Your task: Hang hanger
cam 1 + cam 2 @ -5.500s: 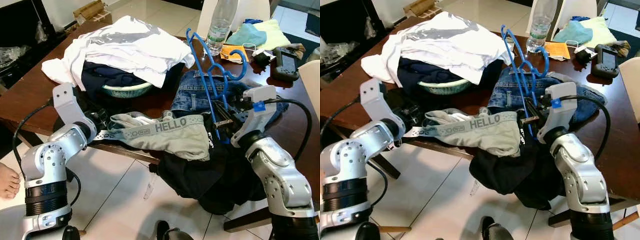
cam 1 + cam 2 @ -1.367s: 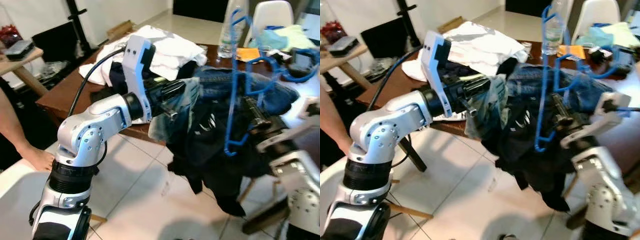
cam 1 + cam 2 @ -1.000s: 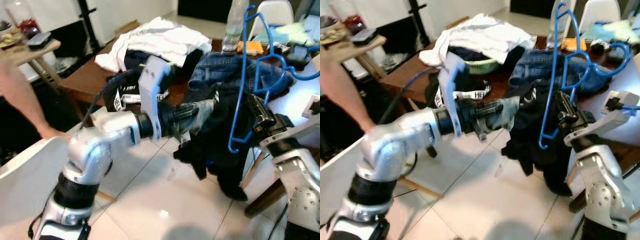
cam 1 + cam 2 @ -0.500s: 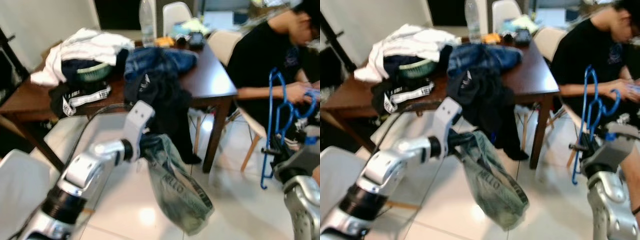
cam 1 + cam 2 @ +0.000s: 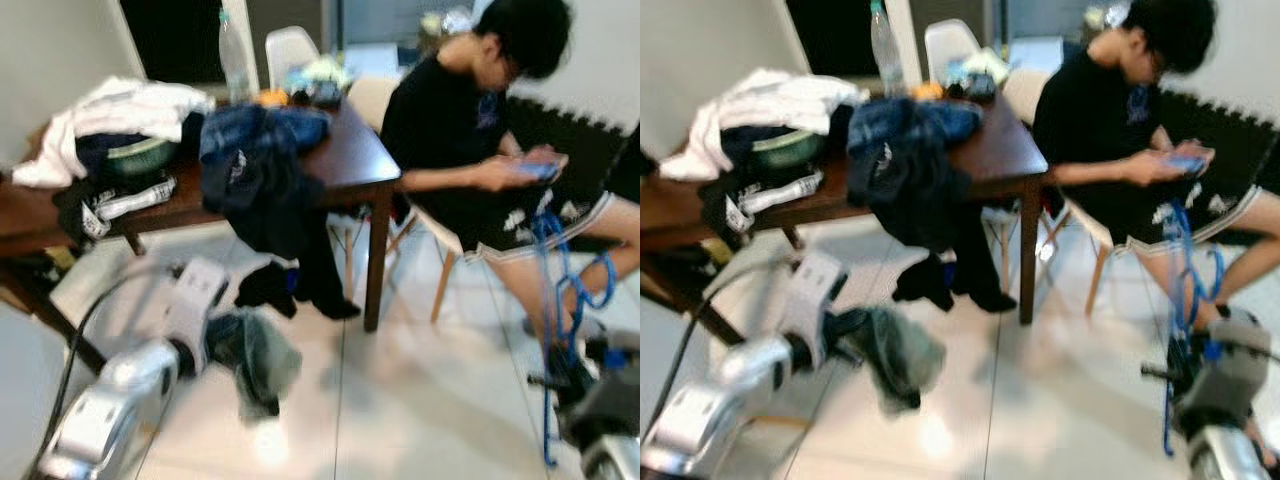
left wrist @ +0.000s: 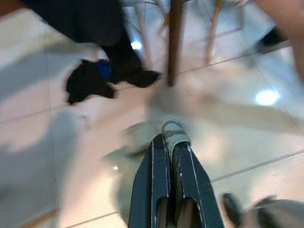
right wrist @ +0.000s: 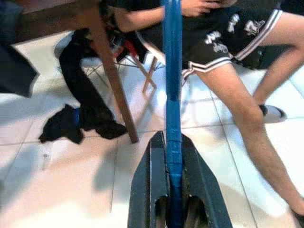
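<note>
Both head views are blurred, so small things are hard to make out. The right gripper [image 7: 172, 156] is closed on the lower bar of the blue hanger [image 5: 556, 300], which stands upright at the robot's right side, above the floor and in front of the legs of a person [image 5: 1120, 130] sitting on a chair. In the head views the fingers are a dark blur ahead of the wrist; the right wrist view shows the two black fingers pressed on both sides of the blue bar. The top of the hanger is cut off in that view.

The left gripper [image 6: 171, 145] is held low over the floor and pinches a grey-green garment [image 5: 255, 360]. In the left wrist view a fold of the cloth sits between the fingertips, which are nearly together; the rest of the cloth below is only a smear. Any print on it cannot be read.

The dark wooden table [image 5: 990, 150] carries a heap of white clothes [image 5: 765, 100] over a green basket [image 5: 785, 148], a plastic bottle [image 5: 883, 50], and jeans [image 5: 910, 125] with dark clothes hanging over its edge. More dark clothing [image 6: 88, 83] lies on the pale glossy tiled floor [image 5: 420, 400] beside the table leg. A white chair [image 5: 290, 50] stands behind the table.
</note>
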Robot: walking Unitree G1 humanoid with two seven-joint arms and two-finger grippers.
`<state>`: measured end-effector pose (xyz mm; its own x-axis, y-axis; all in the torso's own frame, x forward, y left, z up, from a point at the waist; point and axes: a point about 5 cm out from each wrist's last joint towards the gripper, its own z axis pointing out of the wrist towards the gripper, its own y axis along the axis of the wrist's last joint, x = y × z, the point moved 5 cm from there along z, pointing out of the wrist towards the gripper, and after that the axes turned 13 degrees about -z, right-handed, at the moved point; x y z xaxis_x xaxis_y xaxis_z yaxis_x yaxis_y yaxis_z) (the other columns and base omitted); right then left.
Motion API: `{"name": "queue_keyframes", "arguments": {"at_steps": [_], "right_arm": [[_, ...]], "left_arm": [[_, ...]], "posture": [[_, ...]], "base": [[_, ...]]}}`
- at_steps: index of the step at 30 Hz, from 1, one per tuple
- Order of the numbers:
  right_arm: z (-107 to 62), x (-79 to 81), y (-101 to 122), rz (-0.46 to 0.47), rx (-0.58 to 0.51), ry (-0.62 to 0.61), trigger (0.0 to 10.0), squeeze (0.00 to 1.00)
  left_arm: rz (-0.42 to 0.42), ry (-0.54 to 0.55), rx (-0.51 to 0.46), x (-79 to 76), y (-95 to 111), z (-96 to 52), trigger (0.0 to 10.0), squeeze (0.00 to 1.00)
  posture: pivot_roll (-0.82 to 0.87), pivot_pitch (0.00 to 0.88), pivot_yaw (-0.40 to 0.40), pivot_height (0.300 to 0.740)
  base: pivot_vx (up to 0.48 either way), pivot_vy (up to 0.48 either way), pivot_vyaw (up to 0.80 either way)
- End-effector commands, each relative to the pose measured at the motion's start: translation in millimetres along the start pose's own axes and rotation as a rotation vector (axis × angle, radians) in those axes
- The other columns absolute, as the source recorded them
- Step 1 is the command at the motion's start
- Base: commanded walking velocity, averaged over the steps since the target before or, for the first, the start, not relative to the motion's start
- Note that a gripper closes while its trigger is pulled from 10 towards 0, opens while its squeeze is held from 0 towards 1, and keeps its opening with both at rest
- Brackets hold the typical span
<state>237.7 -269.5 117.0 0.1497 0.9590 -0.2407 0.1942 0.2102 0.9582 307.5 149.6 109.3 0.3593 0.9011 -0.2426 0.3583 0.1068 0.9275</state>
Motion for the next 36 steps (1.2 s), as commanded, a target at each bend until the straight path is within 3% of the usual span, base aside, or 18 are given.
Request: {"name": "queue_keyframes", "arguments": {"at_steps": [1,6,10,14,15,20,27,28,29,32,36], "right_arm": [[-5.0,0.7,4,-0.024,-0.02,0.004,10.0,0.0],[-11.2,-4.8,-10,-0.003,0.014,-0.014,10.0,0.0],[-12.2,-6.1,-12,0.033,0.019,-0.028,10.0,0.0],[-9.1,0.4,-13,0.088,0.014,-0.002,10.0,0.0],[-5.4,3.2,-15,0.125,0.016,0.034,10.0,0.0],[-4.5,6.3,-17,0.173,0.017,0.08,10.0,0.0],[-2.7,14.6,-17,0.244,0.013,0.178,10.0,0.0],[-3.8,16.9,-18,0.301,0.016,0.229,10.0,0.0],[-3.8,16.9,-18,0.301,0.016,0.229,10.0,0.0],[-7.6,24.0,-16,0.406,0.02,0.35,10.0,0.0],[-8.2,25.1,-16,0.422,0.025,0.372,10.0,0.0]], "left_arm": [[-0.016,-0.018,-0.045,-4.7,4,-7.1,10.0,0.0],[0.025,-0.056,-0.086,-8.0,-1,-8.0,10.0,0.0],[0.01,-0.05,-0.092,-3.6,-1,-8.5,10.0,0.0],[-0.088,-0.033,-0.109,4.5,-2,-12.7,10.0,0.0],[-0.217,-0.046,-0.125,8.5,-2,-13.5,10.0,0.0],[-0.32,-0.066,-0.153,13.3,-1,-14.4,10.0,0.0],[-0.356,-0.115,-0.162,9.6,-1,-15.2,10.0,0.0],[-0.367,-0.143,-0.152,5.6,-2,-15.2,10.0,0.0],[-0.367,-0.143,-0.152,5.6,-2,-15.2,10.0,0.0],[-0.391,-0.25,-0.093,-7.6,-7,-17.0,10.0,0.0],[-0.391,-0.321,-0.038,-15.5,-11,-18.9,10.0,0.0]], "posture": [[-0.04,0.112,0.032,0.74],[-0.05,0.125,0.037,0.74],[-0.05,0.128,0.038,0.74],[-0.04,0.129,0.036,0.74],[-0.04,0.131,0.029,0.74],[-0.04,0.129,0.015,0.74],[-0.03,0.124,0.0,0.74],[-0.03,0.126,-0.014,0.74],[-0.03,0.126,-0.014,0.74],[-0.03,0.131,-0.017,0.74],[-0.04,0.136,-0.016,0.74]], "base": [[0.0,0.0,-0.8],[0.0,0.0,-0.8],[0.0,0.0,-0.8],[0.0,0.0,-0.8],[0.0,0.0,-0.8],[0.0,0.0,-0.8],[0.0,0.0,-0.8],[0.0,0.0,-0.8],[0.0,0.0,-0.8],[0.0,0.0,-0.8],[0.0,0.0,-0.8]]}}
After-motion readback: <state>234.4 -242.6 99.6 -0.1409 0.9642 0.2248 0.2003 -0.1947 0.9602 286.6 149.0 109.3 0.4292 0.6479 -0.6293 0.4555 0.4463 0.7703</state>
